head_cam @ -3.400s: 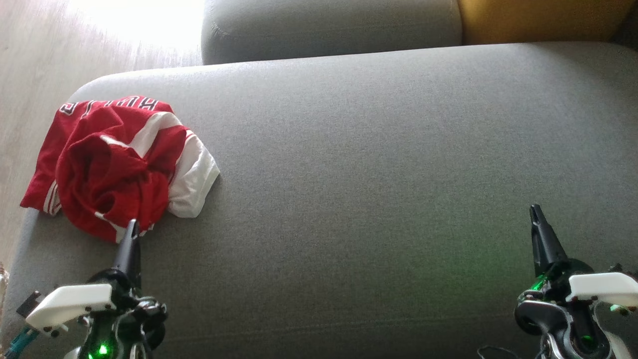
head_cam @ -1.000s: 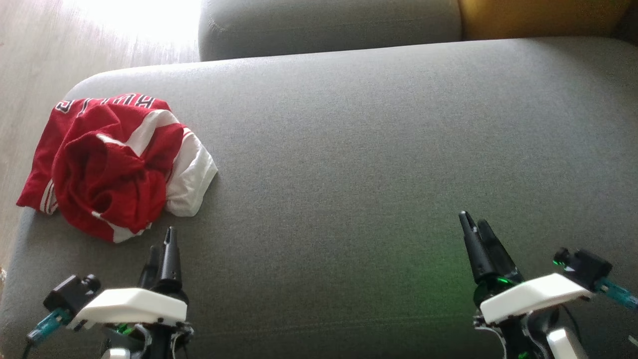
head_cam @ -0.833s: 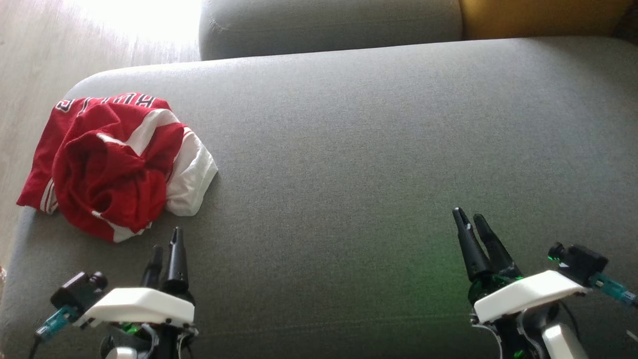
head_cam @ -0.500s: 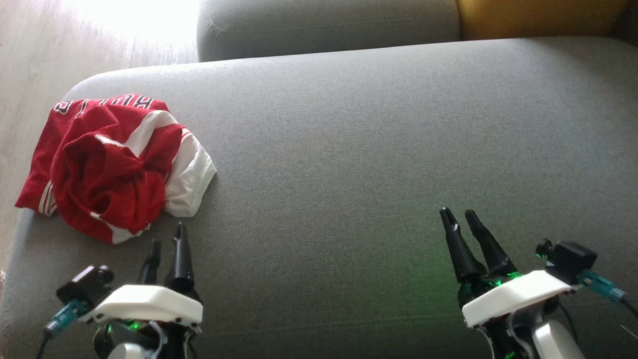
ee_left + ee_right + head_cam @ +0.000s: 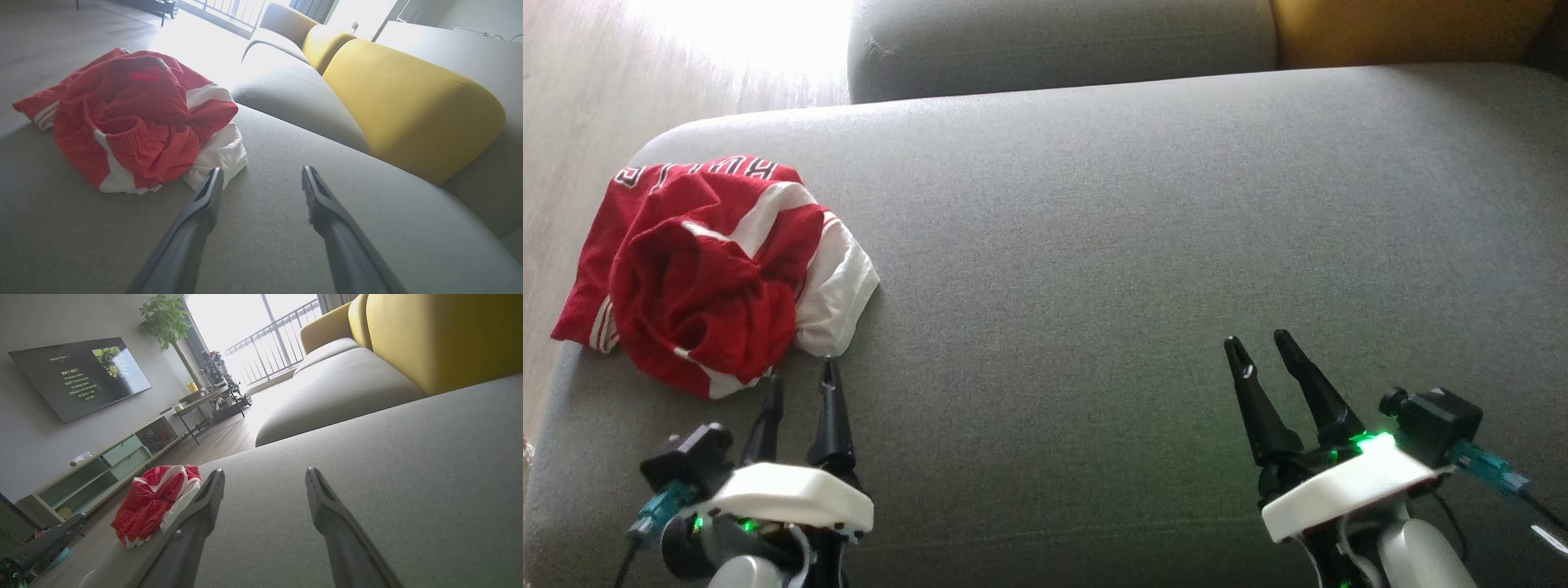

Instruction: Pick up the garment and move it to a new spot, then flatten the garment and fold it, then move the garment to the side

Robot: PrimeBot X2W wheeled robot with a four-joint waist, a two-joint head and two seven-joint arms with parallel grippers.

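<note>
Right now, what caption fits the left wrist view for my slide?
Left gripper, fingers apart, close beside a crumpled red-and-white garment on the grey sofa seat.

grey sofa (image 5: 1143, 245) with yellow backrest (image 5: 408, 106), sunlit wooden floor (image 5: 572, 98), wall-mounted tv (image 5: 81, 375), bright balcony window (image 5: 261, 330)

Hard daylight came from the balcony window (image 5: 245, 322) at the far left and burned the floor (image 5: 743, 41) there to white glare, while the grey seat (image 5: 1135, 245) lay dimmer, evenly lit, with faint shadows. A green glow from the right gripper (image 5: 1257, 337) tinted the seat near it. The wrist pictures bowed at their edges; the head picture was soft and grainy.
</note>
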